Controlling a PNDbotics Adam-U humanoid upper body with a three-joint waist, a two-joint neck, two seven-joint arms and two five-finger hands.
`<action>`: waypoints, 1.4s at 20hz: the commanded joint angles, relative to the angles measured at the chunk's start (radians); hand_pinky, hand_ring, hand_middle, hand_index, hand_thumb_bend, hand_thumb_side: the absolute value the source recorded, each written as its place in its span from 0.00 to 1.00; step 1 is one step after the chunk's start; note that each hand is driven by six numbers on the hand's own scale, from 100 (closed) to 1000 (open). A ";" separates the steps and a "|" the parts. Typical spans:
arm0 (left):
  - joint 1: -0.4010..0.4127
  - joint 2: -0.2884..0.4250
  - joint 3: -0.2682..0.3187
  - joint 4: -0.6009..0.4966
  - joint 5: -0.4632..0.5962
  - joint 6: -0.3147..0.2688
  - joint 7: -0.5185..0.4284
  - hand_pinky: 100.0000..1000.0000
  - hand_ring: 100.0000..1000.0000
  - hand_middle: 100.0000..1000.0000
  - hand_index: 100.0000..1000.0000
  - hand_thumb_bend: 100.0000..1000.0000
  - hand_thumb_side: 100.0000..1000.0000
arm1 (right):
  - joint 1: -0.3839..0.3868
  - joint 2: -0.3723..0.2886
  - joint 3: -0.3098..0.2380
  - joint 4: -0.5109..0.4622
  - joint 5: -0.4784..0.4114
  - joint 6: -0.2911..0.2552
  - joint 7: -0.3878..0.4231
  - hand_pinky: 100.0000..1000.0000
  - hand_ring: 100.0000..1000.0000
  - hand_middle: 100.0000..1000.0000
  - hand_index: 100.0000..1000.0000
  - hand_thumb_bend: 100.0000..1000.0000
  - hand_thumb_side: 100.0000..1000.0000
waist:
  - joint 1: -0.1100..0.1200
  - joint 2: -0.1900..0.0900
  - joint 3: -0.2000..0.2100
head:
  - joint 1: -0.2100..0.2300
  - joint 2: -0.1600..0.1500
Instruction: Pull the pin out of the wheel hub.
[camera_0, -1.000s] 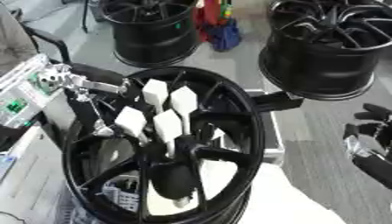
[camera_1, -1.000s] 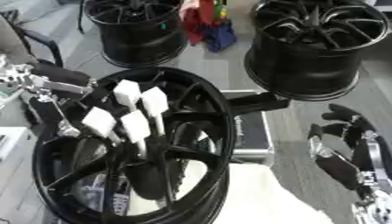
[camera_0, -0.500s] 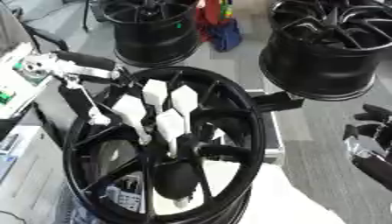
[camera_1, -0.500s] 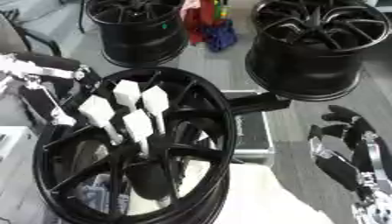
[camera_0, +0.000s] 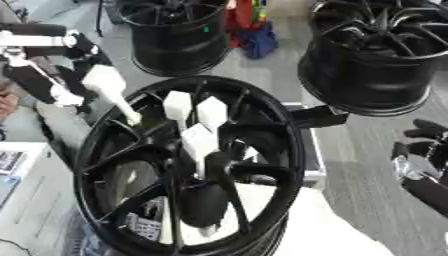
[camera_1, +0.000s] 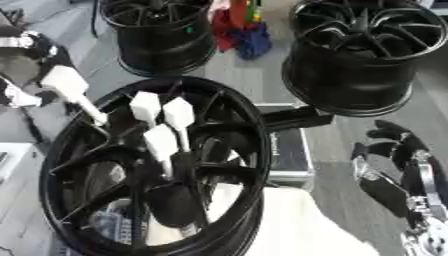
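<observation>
A big black wheel hub (camera_0: 284, 150) stands tilted in the middle. Three white pins (camera_0: 199, 142) stick out near its centre, close together. My left hand (camera_0: 44, 75) is at the upper left, above the hub's rim, with its fingers curled on the head of a fourth white pin (camera_0: 109, 86). That pin slants down and to the right, and its thin tip sits just over a spoke near the rim. At the right edge, beside the hub, my right hand (camera_1: 394, 165) hangs open and touches nothing.
Two more black wheels (camera_0: 179, 35) (camera_0: 385, 55) stand on the floor behind, with red and blue things (camera_0: 249, 30) between them. A black case (camera_0: 311, 155) lies under the hub's right side. A white table edge (camera_0: 31, 200) is at the lower left.
The left hand has drawn one white pin away from the cluster, up and to the left, toward the rim. The right hand has stayed in place.
</observation>
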 joint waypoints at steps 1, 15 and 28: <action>0.033 0.074 0.082 0.068 -0.028 0.019 0.054 0.56 0.40 0.43 0.60 0.08 0.00 | -0.006 -0.013 -0.009 -0.011 0.003 -0.002 -0.006 0.70 0.55 0.62 0.79 0.10 0.00 | -0.001 -0.006 0.003 | -0.005 0.004; 0.184 0.002 0.213 0.317 -0.318 0.101 0.244 0.74 0.69 0.83 0.90 0.55 0.29 | -0.006 -0.007 -0.012 -0.012 0.003 0.000 -0.006 0.70 0.55 0.62 0.79 0.10 0.00 | -0.014 0.000 0.016 | -0.010 0.004; 0.261 -0.161 0.315 0.123 -0.025 0.054 0.612 0.60 0.53 0.67 0.77 0.45 0.25 | -0.006 0.003 -0.015 -0.012 0.002 0.000 -0.009 0.70 0.55 0.62 0.79 0.10 0.00 | -0.024 0.001 0.022 | -0.010 0.004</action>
